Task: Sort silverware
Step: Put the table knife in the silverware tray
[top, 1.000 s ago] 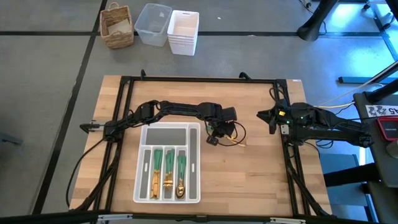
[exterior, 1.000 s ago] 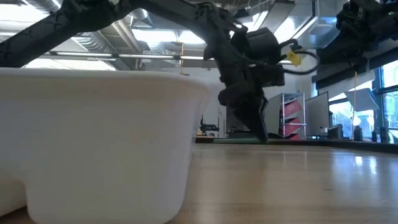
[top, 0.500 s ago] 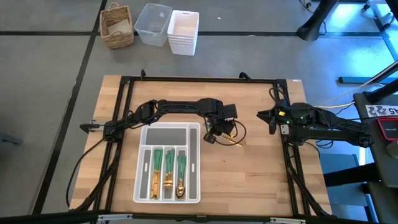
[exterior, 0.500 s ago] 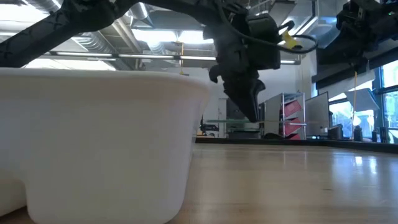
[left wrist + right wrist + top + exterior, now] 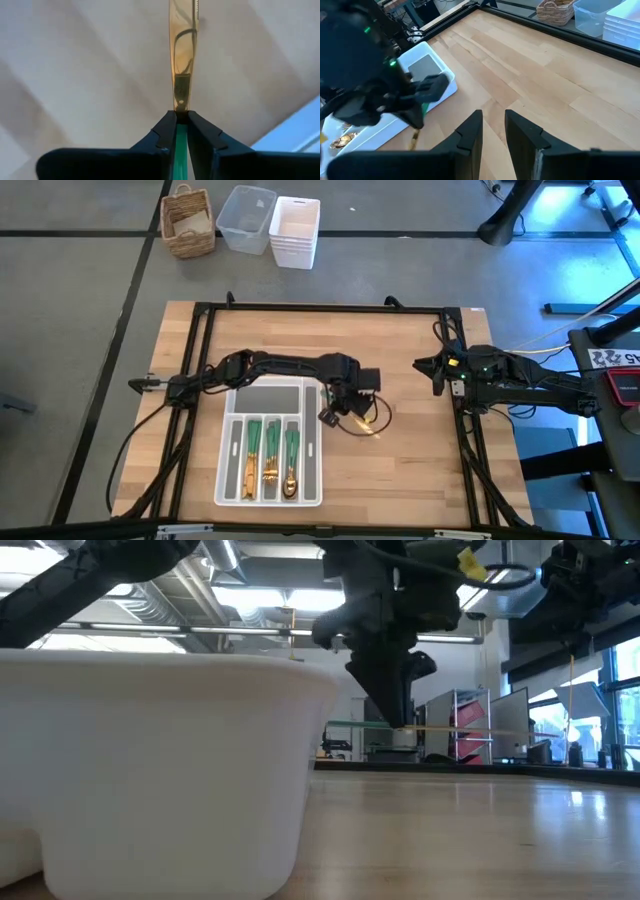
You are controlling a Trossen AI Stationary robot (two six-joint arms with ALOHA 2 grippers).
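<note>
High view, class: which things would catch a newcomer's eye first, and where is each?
The left gripper beside the white tray, its fingers shut on a gold knife with a green handle. Next, the gold and green silverware in the tray's slots. The right gripper waits at the table's right side.

Left end effector (image 5: pixel 340 408) beside white tray (image 5: pixel 314 470), knife (image 5: pixel 366 426) held
</note>
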